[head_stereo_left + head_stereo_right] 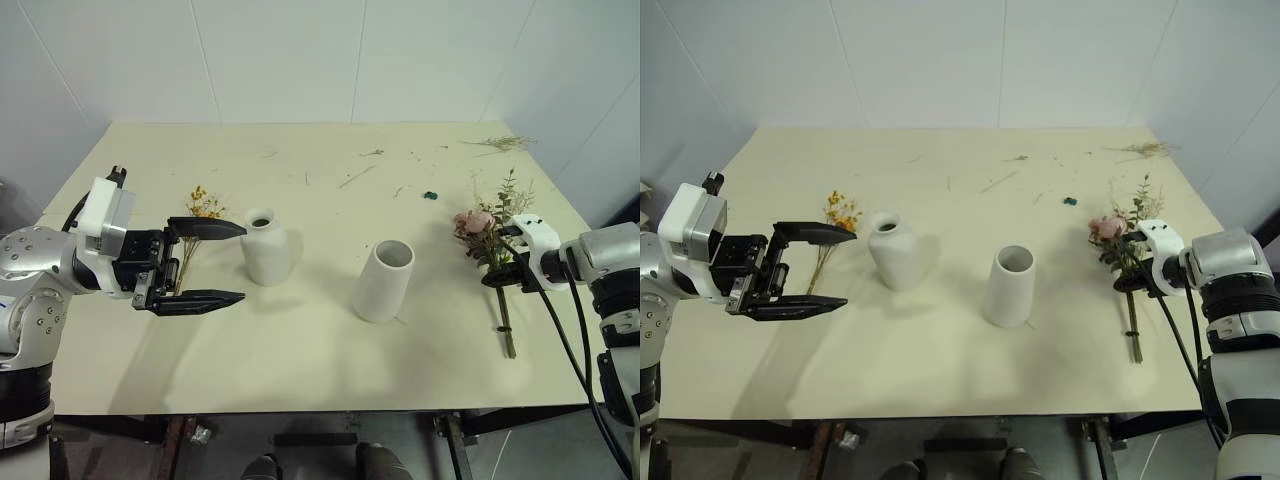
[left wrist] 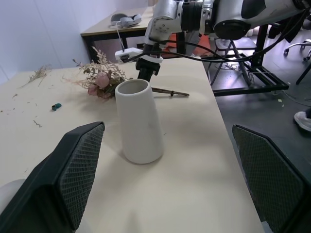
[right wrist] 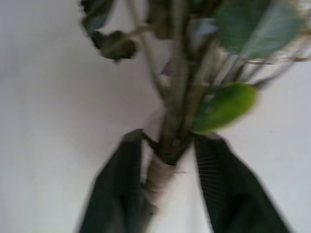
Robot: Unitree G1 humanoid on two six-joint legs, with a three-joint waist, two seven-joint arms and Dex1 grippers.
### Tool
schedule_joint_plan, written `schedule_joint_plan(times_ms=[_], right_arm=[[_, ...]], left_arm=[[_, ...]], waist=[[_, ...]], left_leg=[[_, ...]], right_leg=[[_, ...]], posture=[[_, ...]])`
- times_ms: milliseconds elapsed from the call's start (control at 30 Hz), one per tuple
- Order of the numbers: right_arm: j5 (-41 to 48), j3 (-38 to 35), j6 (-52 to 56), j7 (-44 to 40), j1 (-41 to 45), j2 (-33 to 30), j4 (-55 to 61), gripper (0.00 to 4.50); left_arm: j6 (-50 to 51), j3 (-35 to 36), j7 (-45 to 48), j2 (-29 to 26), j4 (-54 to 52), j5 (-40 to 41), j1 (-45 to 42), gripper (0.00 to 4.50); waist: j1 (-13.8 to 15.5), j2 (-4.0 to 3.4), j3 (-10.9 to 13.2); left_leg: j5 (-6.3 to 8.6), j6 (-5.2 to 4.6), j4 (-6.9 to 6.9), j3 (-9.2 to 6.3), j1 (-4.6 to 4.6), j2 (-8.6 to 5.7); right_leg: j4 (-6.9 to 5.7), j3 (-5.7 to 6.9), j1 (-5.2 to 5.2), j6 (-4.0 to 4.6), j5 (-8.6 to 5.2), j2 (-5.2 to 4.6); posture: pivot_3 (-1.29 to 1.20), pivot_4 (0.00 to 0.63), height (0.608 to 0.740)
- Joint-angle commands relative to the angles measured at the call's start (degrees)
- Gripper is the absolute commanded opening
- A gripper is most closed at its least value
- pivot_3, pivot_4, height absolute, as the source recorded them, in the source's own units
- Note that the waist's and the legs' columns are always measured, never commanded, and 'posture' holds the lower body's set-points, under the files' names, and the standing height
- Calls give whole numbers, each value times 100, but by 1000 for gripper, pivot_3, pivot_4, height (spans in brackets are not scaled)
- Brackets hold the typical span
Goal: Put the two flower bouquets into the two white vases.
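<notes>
The small yellow-orange bouquet (image 1: 203, 208) lies flat on the table, left of the short round white vase (image 1: 267, 247). My left gripper (image 1: 228, 263) hovers open and level just in front of that bouquet, fingertips toward the round vase, holding nothing. The taller white cylinder vase (image 1: 384, 280) stands mid-table, tilted in the left wrist view (image 2: 138, 121). The large bouquet (image 1: 480, 225) of pink roses and green leaves lies at the right. My right gripper (image 1: 505, 275) points down onto its stems, and its fingers (image 3: 214, 170) are closing around the wrapped stem bundle (image 3: 163, 170).
Loose dried sprigs (image 1: 500, 143) lie at the table's far right corner, and thin twigs (image 1: 355, 177) and a small green-blue bit (image 1: 430, 194) are scattered toward the back. White walls close in behind and at both sides. The table's right edge (image 1: 570, 330) is near my right arm.
</notes>
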State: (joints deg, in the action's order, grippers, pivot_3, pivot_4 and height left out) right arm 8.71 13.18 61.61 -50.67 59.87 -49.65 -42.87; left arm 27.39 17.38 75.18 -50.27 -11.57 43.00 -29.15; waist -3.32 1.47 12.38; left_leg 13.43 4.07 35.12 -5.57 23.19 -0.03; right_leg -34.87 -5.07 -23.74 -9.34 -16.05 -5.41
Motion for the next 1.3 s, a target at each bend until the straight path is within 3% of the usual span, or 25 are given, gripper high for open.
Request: schedule_joint_plan(times_ms=[33, 167, 267, 400, 500, 733, 900, 1067, 1300], right_arm=[[-92, -82, -26, -139, 5, -88, 149, 202], [130, -657, -178, -21, -212, -107, 451, 53], [655, -1896, -1142, 246, -700, 18, 1291, 53], [1877, -3832, -2334, 634, -1324, 879, 3217, 53], [2388, -4403, -2690, 956, -1616, 1397, 4209, 53], [4101, -4457, -2232, 1698, -1829, 2104, 6281, 53], [4950, -4102, -1889, 2109, -2078, 2227, 6852, 53], [5171, -3725, -1983, 2246, -2291, 2359, 6895, 53], [4747, -3353, -2517, 2011, -2517, 2465, 6609, 53]], left_arm=[[-137, -47, 33, 23, 43, 70, -217, 4500], [-263, -221, 113, 99, 360, -27, -445, 4500], [-453, -340, 161, 216, 773, -170, -575, 4500], [-629, -508, 192, 437, 1286, -328, -758, 4500], [-650, -648, 292, 524, 1454, -380, -877, 4500], [-779, -944, 512, 734, 2069, -620, -1375, 4500], [-851, -1038, 611, 835, 2330, -724, -1600, 4500], [-851, -1049, 610, 920, 2348, -772, -1643, 4500], [-807, -938, 442, 940, 2118, -702, -1457, 4500]], waist=[[1, 0, 0], [8, 0, 0], [15, 0, 0], [-18, -2, 1], [13, -2, 1], [58, -3, 1], [30, -1, -1], [23, -1, -1], [30, -1, -1]], left_leg=[[0, 0, 0, 0, 0, 0], [0, 0, 2, 0, 0, -1], [0, -1, 2, -1, 0, -1], [-1, 0, 0, 1, -1, 1], [-3, 1, 1, -7, -3, 6], [-9, 2, 6, -15, -5, -1], [-10, 3, 6, -16, -7, 0], [-12, 0, 6, -16, -10, 0], [-12, 0, 6, -17, -9, 0]], right_leg=[[0, 0, 0, 0, 0, 0], [-3, 0, 1, 0, 0, -1], [-5, 0, 0, 0, 0, 0], [-12, -2, -2, -2, 0, 2], [-25, 0, -2, -2, 0, 7], [-32, 1, 4, -3, 1, 2], [-33, 2, 5, -2, 1, 2], [-43, 1, 3, 1, -1, 3], [-42, 1, 3, 1, -1, 3]], posture=[[0, 150, 740], [0, 150, 740], [0, 150, 740], [0, 150, 740], [0, 150, 740], [0, 150, 740], [0, 150, 740], [0, 150, 740], [0, 150, 740]])
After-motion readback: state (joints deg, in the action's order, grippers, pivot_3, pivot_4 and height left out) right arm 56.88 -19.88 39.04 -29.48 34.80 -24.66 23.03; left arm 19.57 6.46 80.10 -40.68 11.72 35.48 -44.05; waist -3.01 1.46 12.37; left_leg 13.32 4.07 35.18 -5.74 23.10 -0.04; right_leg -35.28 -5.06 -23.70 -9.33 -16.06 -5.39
